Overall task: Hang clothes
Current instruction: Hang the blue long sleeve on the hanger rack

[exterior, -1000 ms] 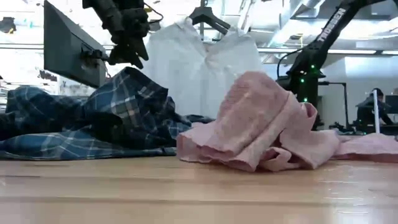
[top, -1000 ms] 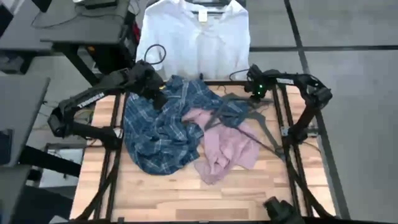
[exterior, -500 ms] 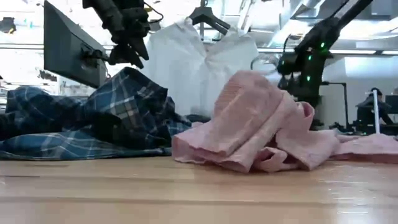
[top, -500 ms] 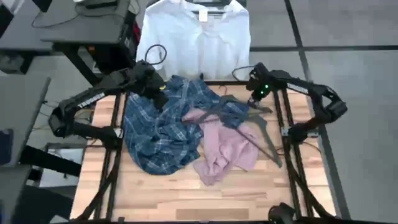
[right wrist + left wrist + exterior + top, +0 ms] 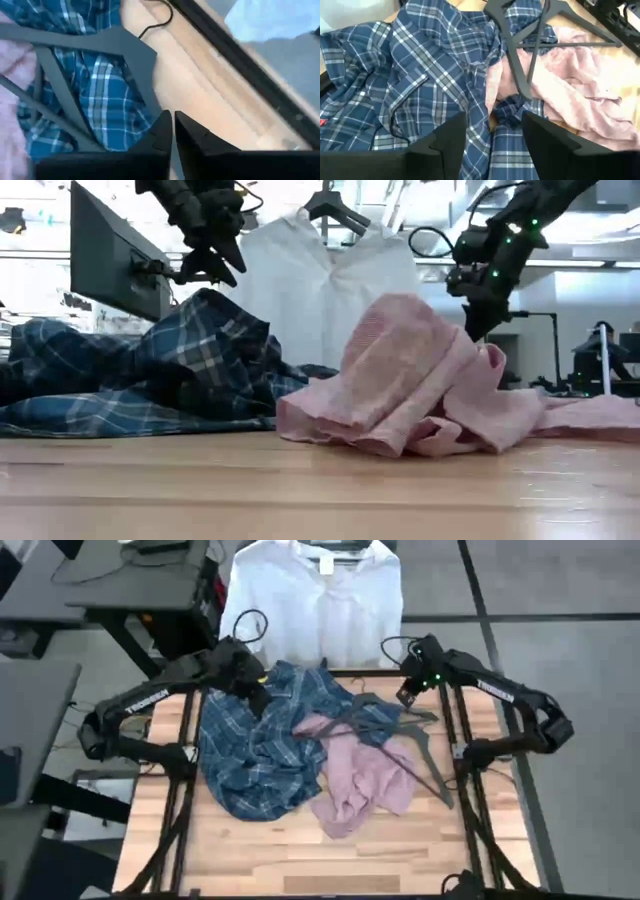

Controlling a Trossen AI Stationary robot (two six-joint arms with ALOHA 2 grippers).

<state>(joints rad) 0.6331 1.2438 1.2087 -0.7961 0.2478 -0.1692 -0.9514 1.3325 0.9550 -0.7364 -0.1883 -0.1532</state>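
Note:
A blue-and-white plaid shirt (image 5: 255,745) lies crumpled on the table's left half, and a dusty pink shirt (image 5: 365,780) lies bunched against its right side. Grey hangers (image 5: 405,730) rest across both. A white shirt (image 5: 312,605) hangs on a hanger beyond the far edge. My left gripper (image 5: 258,698) hovers open over the plaid shirt's far part (image 5: 420,75), with nothing between its fingers. My right gripper (image 5: 403,698) hangs above the hangers at the far right and points down. Its fingers (image 5: 160,135) are shut to a thin slit. My right gripper's fingertips stand at the edge of a grey hanger's broad shoulder (image 5: 145,75), coming from above and slanting down. I cannot tell whether they touch it. Nothing shows between the fingers.
Dark frame rails (image 5: 455,745) run along the table's left and right sides. A grey hanger's thin black hook (image 5: 157,22) lies on the wood at the far side. A monitor (image 5: 115,265) stands off the left side. Bare wood (image 5: 320,855) runs along the near edge.
My right gripper has risen from just over the hangers at the far right, and its arm has swung out toward the table's right. The grey hangers have shifted a little on the shirts, and the pink shirt's near fold has slid slightly.

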